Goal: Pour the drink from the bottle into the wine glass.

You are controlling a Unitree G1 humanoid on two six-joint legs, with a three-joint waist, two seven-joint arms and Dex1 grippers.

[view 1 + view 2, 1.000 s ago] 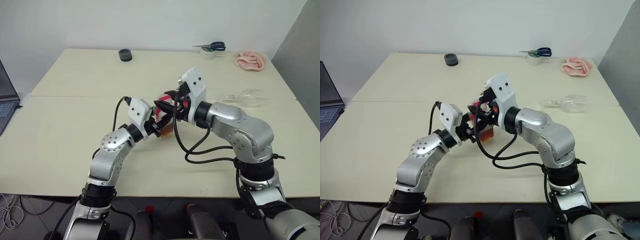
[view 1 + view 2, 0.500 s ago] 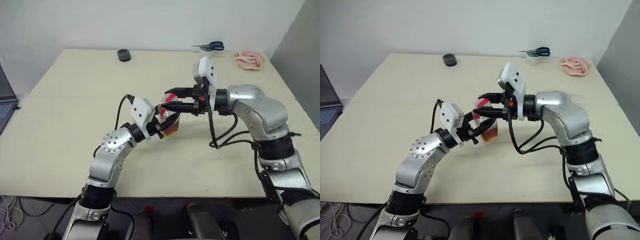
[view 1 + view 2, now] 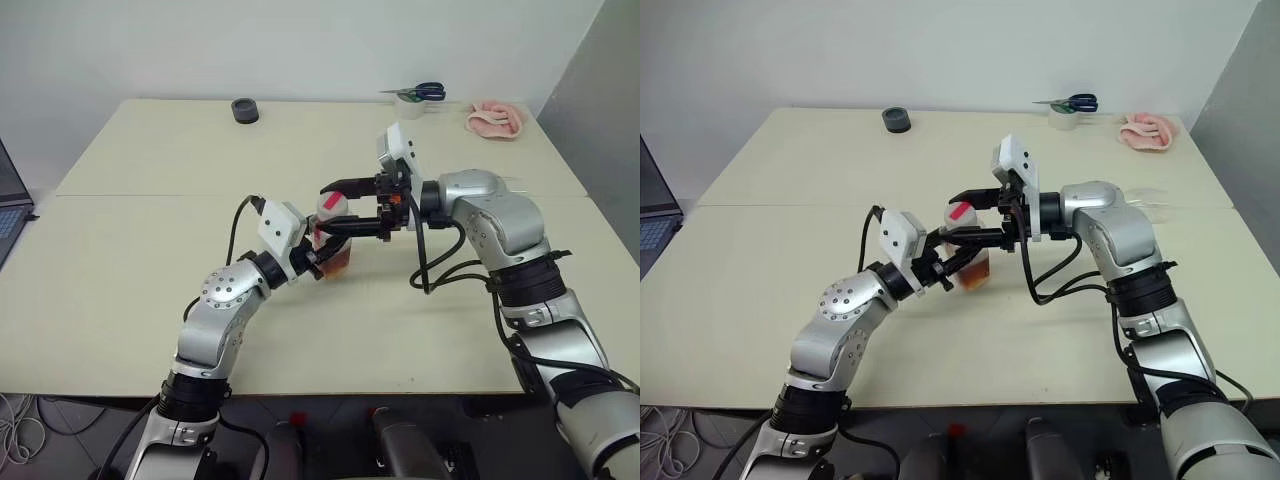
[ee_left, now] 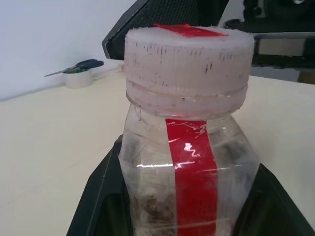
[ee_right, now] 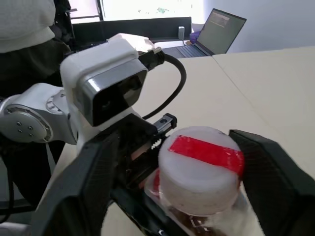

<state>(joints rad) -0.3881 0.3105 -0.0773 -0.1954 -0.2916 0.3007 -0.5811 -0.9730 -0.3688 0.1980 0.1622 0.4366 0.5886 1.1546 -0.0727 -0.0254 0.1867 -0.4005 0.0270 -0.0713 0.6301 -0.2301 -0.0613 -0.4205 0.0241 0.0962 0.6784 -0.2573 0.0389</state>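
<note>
The left pincer (image 3: 318,257) is pinching the bottle (image 3: 335,245) by the middle of its body and holds it upright above the middle of the tabletop (image 3: 130,230). In the left wrist view its two black fingers (image 4: 101,194) press on both sides of the clear body with the red label strip. The drink (image 3: 975,272) fills only the lower part of the bottle, as an amber-brown layer. The cap (image 5: 199,162) is on the bottle; it looks whitish with a red strip of tape across the top.

The right pincer (image 3: 340,207) comes in level from the 3 o'clock side, and its fingers are spread wide, one on each side of the cap, not touching it as far as I can see.

The wine glass (image 3: 1150,200) is on the tabletop at about 3 o'clock from the bottle, partly behind the right arm; I cannot tell if it stands or lies.

At the far edge, around 12 o'clock, there is a black round thing (image 3: 243,110), and toward 1 o'clock scissors (image 3: 420,92) on a tape roll (image 3: 412,106) and a pink cloth (image 3: 495,118).
</note>
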